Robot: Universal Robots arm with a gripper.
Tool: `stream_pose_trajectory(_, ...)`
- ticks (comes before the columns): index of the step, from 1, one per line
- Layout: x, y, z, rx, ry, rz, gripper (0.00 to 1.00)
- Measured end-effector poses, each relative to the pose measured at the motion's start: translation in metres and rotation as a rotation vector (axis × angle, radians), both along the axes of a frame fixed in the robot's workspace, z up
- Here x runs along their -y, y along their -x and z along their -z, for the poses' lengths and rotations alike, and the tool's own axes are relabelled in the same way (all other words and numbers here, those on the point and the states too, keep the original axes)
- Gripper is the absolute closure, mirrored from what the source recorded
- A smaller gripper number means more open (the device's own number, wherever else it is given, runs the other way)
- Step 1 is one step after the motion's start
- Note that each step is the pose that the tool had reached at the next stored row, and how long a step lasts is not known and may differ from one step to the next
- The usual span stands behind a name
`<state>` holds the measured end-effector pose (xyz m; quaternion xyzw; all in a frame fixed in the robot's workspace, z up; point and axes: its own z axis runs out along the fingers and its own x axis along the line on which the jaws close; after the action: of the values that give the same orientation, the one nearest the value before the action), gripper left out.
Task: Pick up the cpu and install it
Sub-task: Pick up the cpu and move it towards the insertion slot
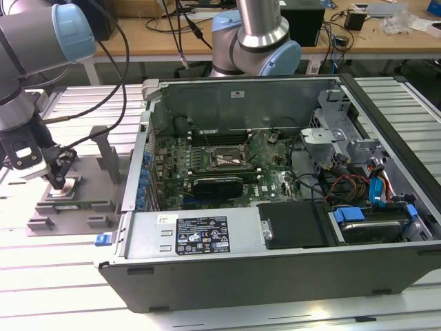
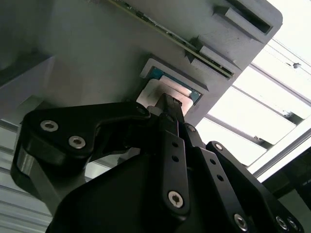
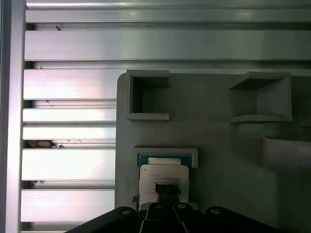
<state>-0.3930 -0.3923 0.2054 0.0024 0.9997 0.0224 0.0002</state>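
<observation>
Pincer tips are seen drawn narrow and set on the silvery top of the cpu, which lies directly beneath them in its pocket of the grey tray on the worktop. The chip is not actually gripped; the tips appear only to touch it. A centred, square contact is judged necessary, so that the chip is raised level and not scraped against the pocket walls. The computer case stands well apart from the pincer.
</observation>
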Motion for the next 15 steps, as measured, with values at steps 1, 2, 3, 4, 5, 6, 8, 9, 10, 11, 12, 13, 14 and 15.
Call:
stream_pose_trajectory(1, 0.0000, 0.0000, 0.0000, 0.0000, 0.0000, 0.000, 0.89)
stream_pose_trajectory(2, 0.0000, 0.0000, 0.0001, 0.0001, 0.0000, 0.000, 0.89)
stream_pose_trajectory(3, 0.0000, 0.0000, 0.0001, 0.0000, 0.0000, 0.000, 0.89)
stream_pose_trajectory(4, 0.0000, 0.0000, 0.0001, 0.0001, 0.0000, 0.000, 0.84)
stream_pose_trajectory(5, 0.0000, 0.0000, 0.0002, 0.0001, 0.0000, 0.000, 0.77)
stream_pose_trajectory(6, 0.0000, 0.0000, 0.0002, 0.0001, 0.0000, 0.000, 0.77)
stream_pose_trajectory(8, 0.0000, 0.0000, 0.0002, 0.0001, 0.0000, 0.000, 0.64)
stream_pose_trajectory(9, 0.0000, 0.0000, 0.0002, 0.0001, 0.0000, 0.000, 0.64)
stream_pose_trajectory(10, 0.0000, 0.0000, 0.0002, 0.0000, 0.0000, 0.000, 0.58)
stream_pose_trajectory(11, 0.0000, 0.0000, 0.0003, 0.0001, 0.0000, 0.000, 0.52)
stream_pose_trajectory(12, 0.0000, 0.0000, 0.0003, 0.0000, 0.0000, 0.000, 0.40)
stream_pose_trajectory(13, 0.0000, 0.0000, 0.0003, 0.0000, 0.0000, 0.000, 0.40)
stream_pose_trajectory(14, 0.0000, 0.0000, 0.0003, 0.0001, 0.0000, 0.000, 0.40)
stream_pose_trajectory(15, -0.0003, 0.0000, 0.0010, 0.0017, -0.0002, 0.000, 0.34)
